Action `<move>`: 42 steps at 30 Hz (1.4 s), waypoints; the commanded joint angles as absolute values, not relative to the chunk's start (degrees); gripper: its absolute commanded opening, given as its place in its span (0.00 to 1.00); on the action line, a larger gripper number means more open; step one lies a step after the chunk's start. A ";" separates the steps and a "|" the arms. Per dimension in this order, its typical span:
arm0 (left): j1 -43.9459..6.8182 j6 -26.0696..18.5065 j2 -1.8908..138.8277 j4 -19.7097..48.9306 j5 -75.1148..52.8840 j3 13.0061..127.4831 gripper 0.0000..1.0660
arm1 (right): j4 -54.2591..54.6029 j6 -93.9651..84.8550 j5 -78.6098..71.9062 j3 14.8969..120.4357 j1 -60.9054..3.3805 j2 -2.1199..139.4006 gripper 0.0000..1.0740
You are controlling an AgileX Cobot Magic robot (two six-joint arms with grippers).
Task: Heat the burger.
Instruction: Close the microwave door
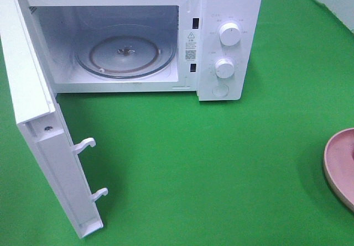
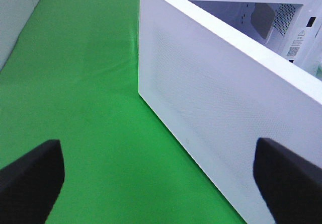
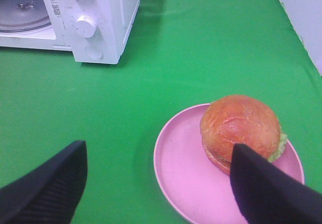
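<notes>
Green cloth [image 1: 221, 163] over the whole work surface, smooth and bright, running past every edge of the high view. At the back, white microwave [image 1: 221, 30] with door [image 1: 44, 146] swung fully open toward the front left, two latch hooks [image 1: 91, 168] jutting from its inner edge. Inside, a round glass turntable [image 1: 126, 55] lying bare on the cavity floor. On the control panel, two white knobs [image 1: 229, 34] one above the other, a round button below them. At the far right edge of the high view, only a cropped arc of the pink plate [image 1: 340, 166], well apart from the microwave. Pale wall along the upper right corner beyond the cloth. Seen from the right wrist: burger [image 3: 240, 128] sitting on that plate [image 3: 181, 168], off centre toward one side of it, glossy brown bun on top, a bit of green filling at its edge. Right gripper [image 3: 158, 183] hovering over the plate with jaws spread wide, one dark finger [image 3: 266, 189] overlapping the burger in the picture, nothing held. Seen from the left wrist: left gripper [image 2: 158, 183] likewise spread wide and empty, hanging above the cloth just beside the outer face of the open door [image 2: 221, 113]. A strip of pale wall at that view's edge too.
</notes>
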State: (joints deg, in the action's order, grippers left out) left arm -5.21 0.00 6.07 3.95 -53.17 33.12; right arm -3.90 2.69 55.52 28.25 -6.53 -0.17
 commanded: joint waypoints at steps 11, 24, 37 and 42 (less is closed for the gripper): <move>-5.27 0.69 18.51 8.42 -43.66 33.52 0.03 | -3.84 1.83 54.89 28.13 -6.13 -1.78 0.71; -5.27 0.29 23.49 8.25 -18.11 22.06 0.00 | -3.84 1.83 54.89 28.13 -6.13 -1.78 0.71; -5.27 0.29 23.49 8.25 4.76 7.79 0.00 | -3.84 1.83 54.89 28.13 -6.13 -1.78 0.71; -5.27 0.00 24.41 8.25 6.07 7.68 0.00 | -3.84 1.83 54.89 28.13 -6.13 -1.78 0.71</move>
